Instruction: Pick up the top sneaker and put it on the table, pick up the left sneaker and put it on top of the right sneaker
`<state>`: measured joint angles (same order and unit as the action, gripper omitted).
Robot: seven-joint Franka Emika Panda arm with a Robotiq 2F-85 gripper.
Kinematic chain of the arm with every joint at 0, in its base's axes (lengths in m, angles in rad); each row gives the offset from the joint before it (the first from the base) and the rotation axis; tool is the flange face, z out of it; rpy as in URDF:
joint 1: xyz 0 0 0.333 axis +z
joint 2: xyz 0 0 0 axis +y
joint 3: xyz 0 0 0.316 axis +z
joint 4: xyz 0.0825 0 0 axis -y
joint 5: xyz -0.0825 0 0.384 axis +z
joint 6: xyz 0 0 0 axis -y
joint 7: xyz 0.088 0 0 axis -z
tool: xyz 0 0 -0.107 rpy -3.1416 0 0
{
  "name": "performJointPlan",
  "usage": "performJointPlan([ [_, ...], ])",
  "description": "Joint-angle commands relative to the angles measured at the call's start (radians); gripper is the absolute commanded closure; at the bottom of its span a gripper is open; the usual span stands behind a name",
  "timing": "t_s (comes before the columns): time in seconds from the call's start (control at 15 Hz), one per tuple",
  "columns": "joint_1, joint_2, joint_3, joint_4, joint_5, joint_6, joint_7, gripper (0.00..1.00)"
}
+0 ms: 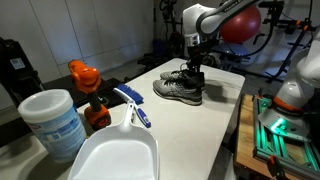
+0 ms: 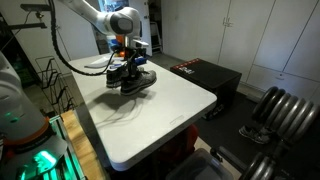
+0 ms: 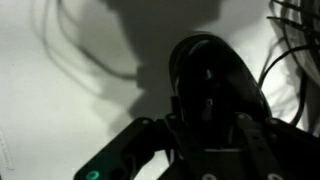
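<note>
Squarely on the long white table [image 1: 215, 110], whose top is smooth, plain and rectangular, sits a pair of sneakers [image 1: 180, 88], low and rounded, with grey mesh-like uppers over pale rubbery soles. In an exterior view the sneakers [image 2: 130, 80] look darker and bunched into one heap, and whether one lies on the other or just beside it is too small to tell. Directly above the sneakers hangs the gripper [image 1: 196, 68], a dark, blocky metal hand on a glossy white arm. Its tips reach down to the highest part of the shoes in both exterior views, the gripper [image 2: 126, 62] seeming to touch them there. In the wrist view a dark, smooth, oval shoe top [image 3: 210, 85] fills the middle against the bright table, with the black angular fingers [image 3: 145, 135] spread to either side of it. The fingers stand partly apart, but whether they clench the shoe or have let it go, I cannot tell from these dim pictures. Well in front of the sneakers stand a white plastic tub [image 1: 50, 122] with a pale blue band, an orange-and-black power drill [image 1: 86, 82], a white scoop-shaped dustpan [image 1: 115, 152] and a blue-handled brush [image 1: 135, 108].
</note>
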<state>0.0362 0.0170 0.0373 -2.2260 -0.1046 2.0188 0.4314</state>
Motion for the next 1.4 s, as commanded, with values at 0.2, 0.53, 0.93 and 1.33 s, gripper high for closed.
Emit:
performJointPlan([
  [0.2, 0.003, -0.051, 0.004, 0.045, 0.154, -0.126, -0.015, 0.06],
  [0.53, 0.013, -0.024, 0.018, 0.115, 0.235, -0.271, -0.054, 0.00],
  [0.93, 0.039, 0.068, 0.042, 0.187, 0.242, -0.336, -0.074, 0.00],
  [1.33, 0.050, 0.084, 0.040, 0.185, 0.225, -0.321, -0.062, 0.00],
])
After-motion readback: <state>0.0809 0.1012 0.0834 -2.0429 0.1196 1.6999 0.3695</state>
